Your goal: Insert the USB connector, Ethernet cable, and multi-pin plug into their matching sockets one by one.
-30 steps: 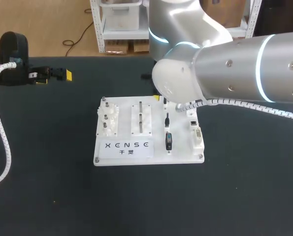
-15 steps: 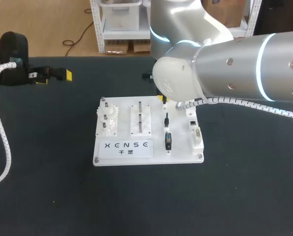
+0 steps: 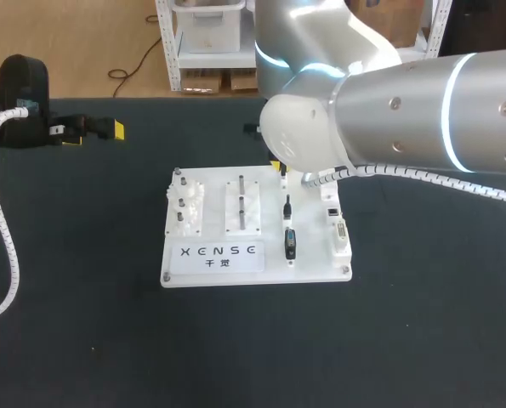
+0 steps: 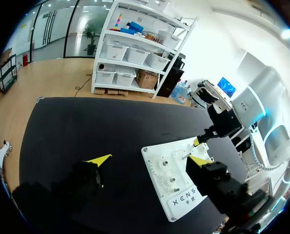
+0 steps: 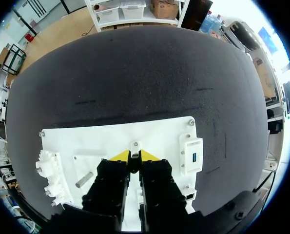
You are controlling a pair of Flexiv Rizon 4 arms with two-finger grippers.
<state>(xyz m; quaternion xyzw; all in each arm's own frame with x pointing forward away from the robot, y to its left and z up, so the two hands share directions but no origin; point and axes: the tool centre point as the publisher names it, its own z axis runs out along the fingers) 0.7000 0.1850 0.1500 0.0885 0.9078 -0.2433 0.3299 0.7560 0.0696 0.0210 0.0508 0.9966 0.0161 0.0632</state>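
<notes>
A white board (image 3: 257,265) lies mid-table. Down its right part runs a row of plugs: a black plug (image 3: 287,205), a black-and-blue connector (image 3: 291,244) below it, and a small dark plug (image 3: 283,173) at the far end. My right gripper (image 3: 279,168) stands over that far plug. In the right wrist view the gripper (image 5: 134,157) has its yellow tips nearly together, shut on the small dark plug (image 5: 133,165). The white socket block (image 5: 191,155) sits beside it, also seen along the board's right edge (image 3: 338,226). My left gripper (image 4: 149,160) is open and holds nothing, far back left (image 3: 99,129).
On the board's left part stand white gears on posts (image 3: 187,206) and a block with metal pegs (image 3: 244,204). A white coiled hose (image 3: 2,229) of my left arm hangs over the table's left side. My right arm's bulk hides the table's far right.
The right gripper's fingers have drawn together around the small dark plug at the far end of the row. The arm barely moved. The left arm has not moved.
</notes>
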